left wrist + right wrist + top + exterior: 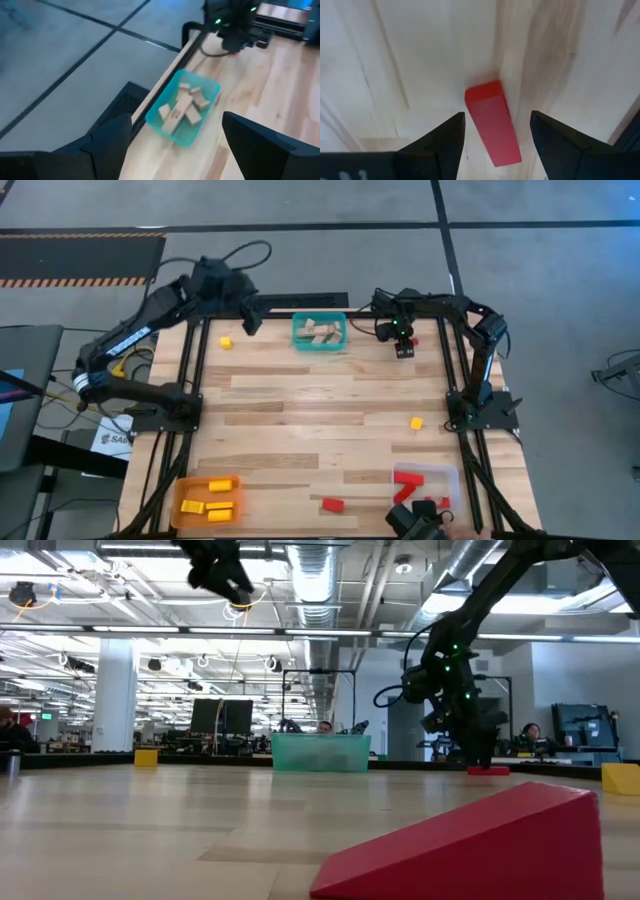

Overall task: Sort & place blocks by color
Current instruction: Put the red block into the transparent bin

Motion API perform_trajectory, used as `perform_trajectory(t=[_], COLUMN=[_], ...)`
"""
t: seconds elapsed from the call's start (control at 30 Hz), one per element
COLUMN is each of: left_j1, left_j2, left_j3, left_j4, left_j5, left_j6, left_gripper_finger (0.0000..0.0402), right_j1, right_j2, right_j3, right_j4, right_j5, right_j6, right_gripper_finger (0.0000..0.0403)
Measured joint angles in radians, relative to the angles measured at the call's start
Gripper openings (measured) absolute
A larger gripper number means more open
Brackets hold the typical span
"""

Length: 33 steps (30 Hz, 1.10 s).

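Near edge, five o'clock: clear bin (428,477) holding red blocks (407,479); one red wedge (333,504) loose just beside it at six.
Seven o'clock: orange bin (185,488), yellow blocks (220,485) inside.
Mid-table, three o'clock: stray yellow cube (416,423).
Far edge, twelve o'clock: teal bin (321,346) of tan blocks (318,332); eleven o'clock, second yellow cube (226,342).
Left gripper (172,137): raised near the teal bin, fingers apart, empty.
Right gripper (495,127): one o'clock, jaws open astride a red bar (493,121), not gripping.
Step judged: picking red. Next: lower, close squarely across the bar, carry to the clear bin.
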<state>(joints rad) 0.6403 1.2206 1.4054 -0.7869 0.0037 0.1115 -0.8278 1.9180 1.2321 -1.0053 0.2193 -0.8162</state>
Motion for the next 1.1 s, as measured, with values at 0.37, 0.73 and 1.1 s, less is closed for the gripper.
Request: perform_trajectory(t=[0.37, 0.73, 1.1], left_j1=[0.003, 0.003, 0.002], left_j2=[-0.201, -0.250, -0.246], left_j3=[-0.252, -0.254, -0.254], left_j4=[0.042, 0.047, 0.070], left_j5=[-0.089, -0.106, -0.121], left_j6=[-0.105, -0.128, -0.106], left_gripper_finger=[0.0300, 0.0300, 0.0300], right_j1=[0.028, 0.038, 0.099], right_j2=[0.000, -0.026, -0.211], right_j3=[0.000, 0.002, 0.042], right_j4=[-0.011, -0.007, -0.071], right_j5=[-0.025, -0.031, -0.179], right_j6=[-0.056, -0.063, 0.067], right_gripper_finger=[0.0186, 0.0117, 0.0187])
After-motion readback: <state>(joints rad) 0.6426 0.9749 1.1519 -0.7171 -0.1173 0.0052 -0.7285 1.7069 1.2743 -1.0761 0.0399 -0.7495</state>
